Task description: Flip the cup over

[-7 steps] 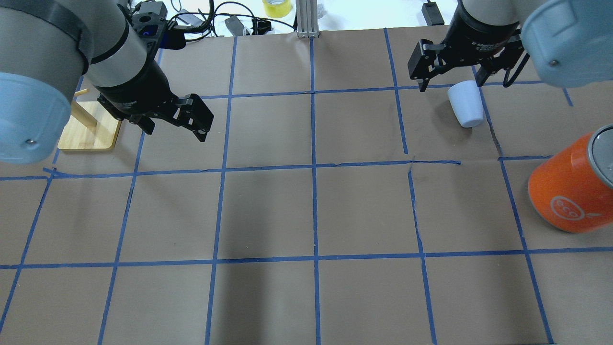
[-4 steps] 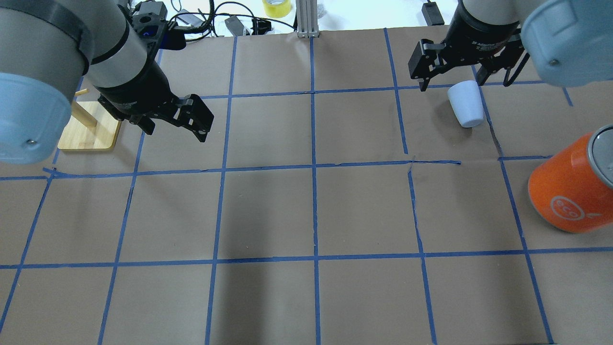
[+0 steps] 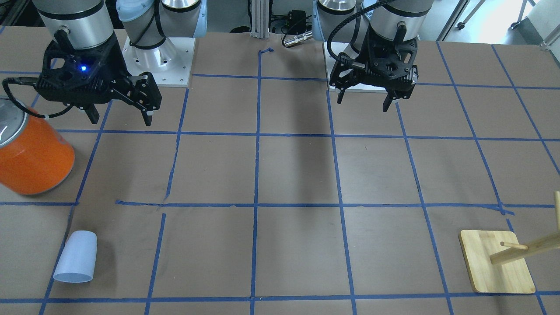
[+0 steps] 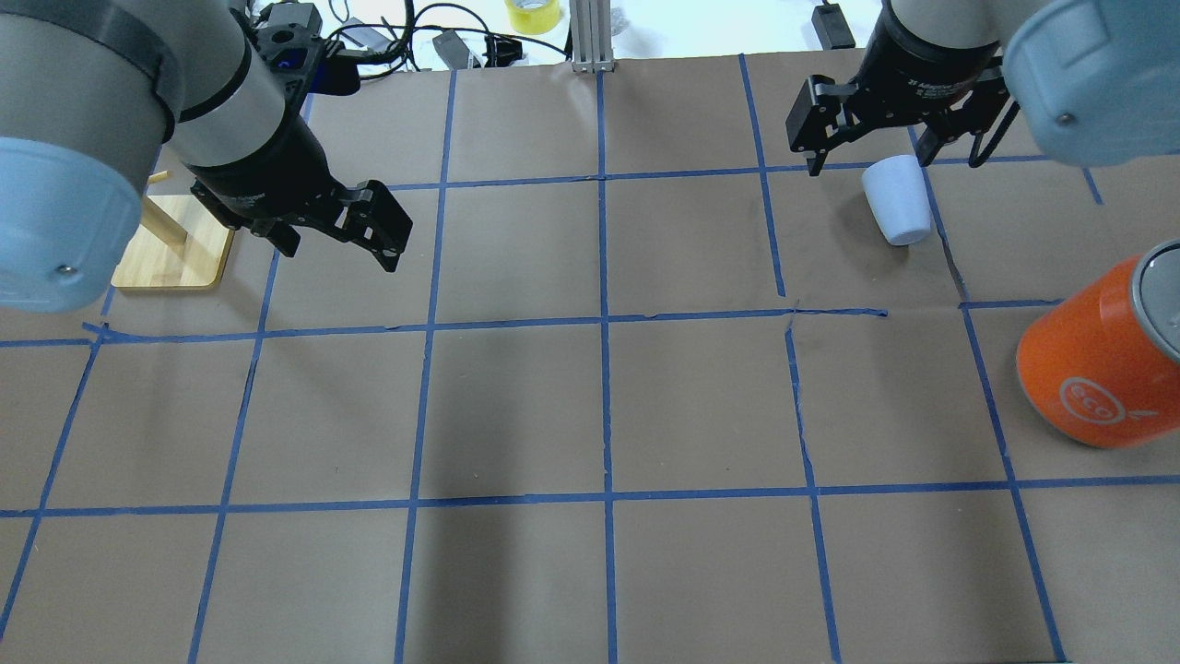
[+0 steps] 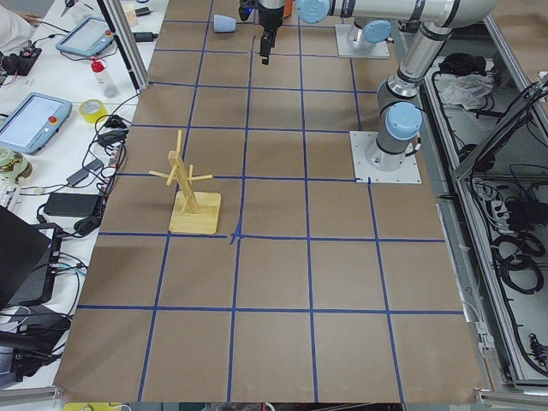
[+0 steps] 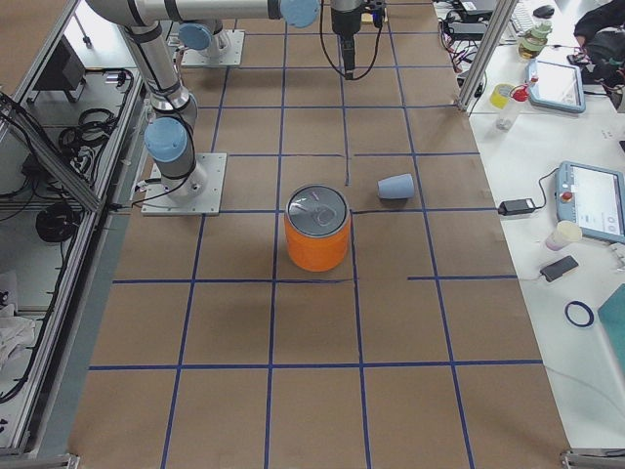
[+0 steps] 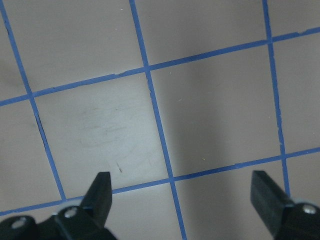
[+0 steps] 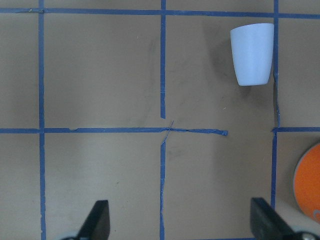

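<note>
The cup (image 4: 897, 201) is a small pale bluish-white tumbler. It lies on its side on the brown paper at the table's far right, its wide end pointing away from the robot. It also shows in the front view (image 3: 76, 257), the right wrist view (image 8: 252, 54) and the right side view (image 6: 396, 187). My right gripper (image 4: 870, 164) is open and empty. It hangs well above the table, short of the cup on the robot's side (image 3: 121, 119). My left gripper (image 4: 336, 254) is open and empty, above the left half (image 3: 363, 104).
A large orange can (image 4: 1097, 369) with a silver top (image 3: 33, 157) stands near the cup on the right, closer to the robot. A wooden peg stand (image 4: 175, 244) sits at the far left (image 3: 496, 262). Blue tape lines grid the paper.
</note>
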You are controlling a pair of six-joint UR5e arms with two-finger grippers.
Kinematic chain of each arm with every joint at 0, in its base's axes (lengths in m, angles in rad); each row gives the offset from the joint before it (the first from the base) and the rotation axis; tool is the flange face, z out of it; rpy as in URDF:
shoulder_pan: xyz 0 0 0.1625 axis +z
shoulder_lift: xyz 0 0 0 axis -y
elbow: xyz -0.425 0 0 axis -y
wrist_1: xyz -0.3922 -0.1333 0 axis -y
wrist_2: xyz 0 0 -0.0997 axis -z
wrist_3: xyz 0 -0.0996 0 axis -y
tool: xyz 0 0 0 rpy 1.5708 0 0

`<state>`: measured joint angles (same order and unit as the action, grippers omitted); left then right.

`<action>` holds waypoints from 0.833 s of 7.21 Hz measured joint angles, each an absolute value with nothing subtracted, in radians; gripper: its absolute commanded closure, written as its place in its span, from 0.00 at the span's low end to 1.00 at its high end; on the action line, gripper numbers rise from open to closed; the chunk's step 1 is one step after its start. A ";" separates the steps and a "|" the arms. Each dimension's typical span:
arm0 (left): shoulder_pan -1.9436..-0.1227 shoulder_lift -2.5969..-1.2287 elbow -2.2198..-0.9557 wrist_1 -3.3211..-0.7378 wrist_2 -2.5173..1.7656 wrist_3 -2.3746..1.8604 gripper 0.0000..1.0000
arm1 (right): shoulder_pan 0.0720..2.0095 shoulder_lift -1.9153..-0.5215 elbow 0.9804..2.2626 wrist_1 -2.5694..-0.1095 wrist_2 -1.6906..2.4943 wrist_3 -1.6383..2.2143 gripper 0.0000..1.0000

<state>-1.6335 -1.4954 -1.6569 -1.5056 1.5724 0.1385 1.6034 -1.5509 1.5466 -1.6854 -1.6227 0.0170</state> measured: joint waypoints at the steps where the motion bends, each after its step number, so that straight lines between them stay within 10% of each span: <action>1: -1.634 -1.496 -1.658 -1.505 1.572 0.139 0.00 | 1.603 -1.546 1.548 -1.685 -1.622 0.018 0.00; 6: -1.634 -1.496 -1.659 -1.504 1.571 0.139 0.00 | 1.564 -1.491 1.554 -1.709 -1.640 0.010 0.00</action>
